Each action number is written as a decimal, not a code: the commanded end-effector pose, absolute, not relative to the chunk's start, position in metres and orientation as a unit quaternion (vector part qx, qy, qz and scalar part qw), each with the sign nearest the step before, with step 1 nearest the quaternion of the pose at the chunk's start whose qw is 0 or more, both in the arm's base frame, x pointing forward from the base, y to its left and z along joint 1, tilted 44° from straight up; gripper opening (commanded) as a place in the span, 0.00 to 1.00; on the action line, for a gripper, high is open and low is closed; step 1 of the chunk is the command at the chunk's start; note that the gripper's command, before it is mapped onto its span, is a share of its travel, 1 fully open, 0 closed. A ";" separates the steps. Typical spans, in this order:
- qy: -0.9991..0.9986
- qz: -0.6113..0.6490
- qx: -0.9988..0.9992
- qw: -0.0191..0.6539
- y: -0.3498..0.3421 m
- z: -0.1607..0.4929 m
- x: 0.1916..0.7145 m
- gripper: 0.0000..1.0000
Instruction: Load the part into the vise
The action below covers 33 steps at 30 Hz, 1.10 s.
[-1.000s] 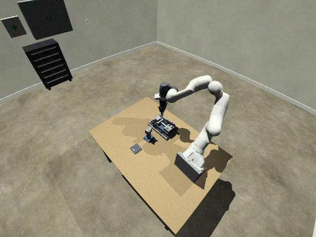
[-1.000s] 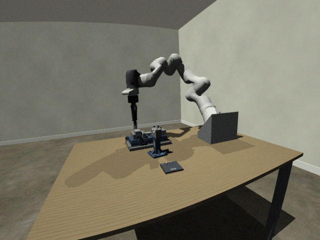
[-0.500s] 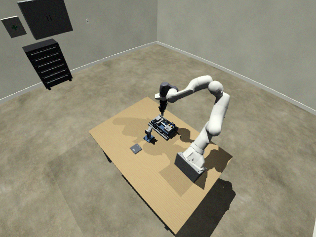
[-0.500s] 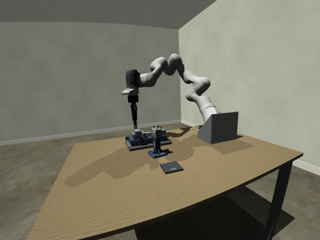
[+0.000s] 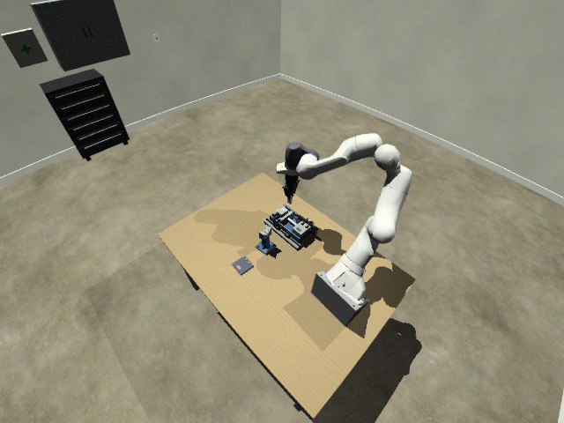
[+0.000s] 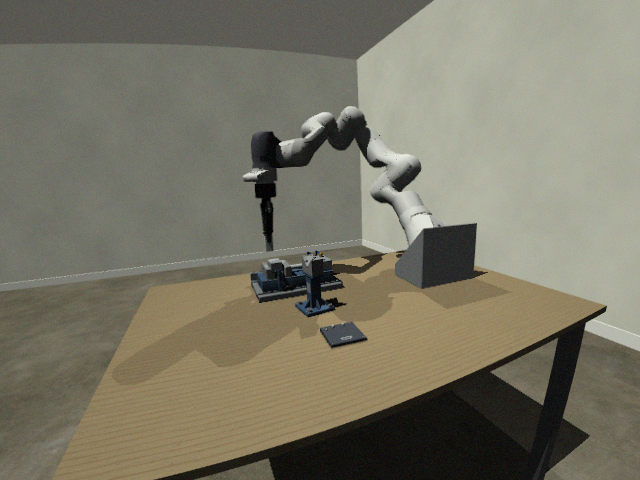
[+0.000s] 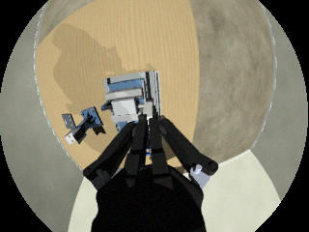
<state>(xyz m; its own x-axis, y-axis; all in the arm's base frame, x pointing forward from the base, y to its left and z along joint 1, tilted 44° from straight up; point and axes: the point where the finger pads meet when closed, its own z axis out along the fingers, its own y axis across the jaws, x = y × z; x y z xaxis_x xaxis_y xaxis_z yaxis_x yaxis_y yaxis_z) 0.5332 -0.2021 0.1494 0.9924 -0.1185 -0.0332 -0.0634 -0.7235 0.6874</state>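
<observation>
My gripper (image 5: pixel 289 200) (image 6: pixel 268 246) (image 7: pixel 149 107) is shut with nothing between the fingers. It hangs a short way above the far end of the vise (image 5: pixel 291 226) (image 6: pixel 289 281) (image 7: pixel 131 87). A grey block (image 6: pixel 276 265) (image 7: pixel 126 111), which looks like the part, sits in the vise just below and beside the fingertips. I cannot tell its slot side or whether it touches the jaw and stop. The dark infeed plate (image 5: pixel 242 264) (image 6: pixel 342 333) lies bare on the table nearer the front.
The V-block on its blue stand (image 5: pixel 265 239) (image 6: pixel 313 289) (image 7: pixel 91 119) stands between the vise and the infeed plate. The robot's grey base (image 5: pixel 337 298) (image 6: pixel 439 253) sits at the table's right. A black drawer cabinet (image 5: pixel 84 111) stands by the far wall.
</observation>
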 end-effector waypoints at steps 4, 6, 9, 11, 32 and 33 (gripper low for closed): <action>-0.048 -0.043 0.927 0.369 -0.192 0.160 0.532 0.00; -0.048 -0.043 0.927 0.369 -0.189 0.164 0.532 0.00; -0.048 -0.043 0.927 0.369 -0.185 0.168 0.533 0.00; -0.048 -0.043 0.927 0.369 -0.183 0.170 0.534 0.00; -0.048 -0.043 0.927 0.369 -0.179 0.174 0.534 0.00; -0.048 -0.043 0.927 0.369 -0.179 0.174 0.534 0.00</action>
